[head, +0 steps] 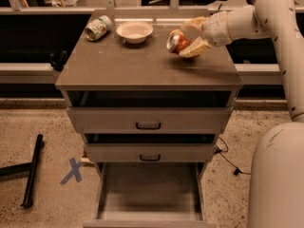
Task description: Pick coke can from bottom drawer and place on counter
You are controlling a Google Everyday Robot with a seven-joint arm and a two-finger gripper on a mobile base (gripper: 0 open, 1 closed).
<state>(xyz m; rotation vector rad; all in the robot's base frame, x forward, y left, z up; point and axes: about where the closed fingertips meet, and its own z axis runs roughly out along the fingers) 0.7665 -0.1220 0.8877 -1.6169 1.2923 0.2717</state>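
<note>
Camera view shows the jaws over the right rear of the desk (142, 65), open at the coke can (175, 42), which is tilted with its silver end to the left. The bottom drawer (149, 198) stands open with its floor bare, so the pick looks done. The jaws have let go, and the can settling on the desk appears to be what is left.

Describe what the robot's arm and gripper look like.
The arm is smooth off-white tubing with rounded joints and small dark dots. The gripper, over the right rear of the counter, has a whitish wrist and two flat, tan, wedge-shaped fingers. No cables show on it.
</note>
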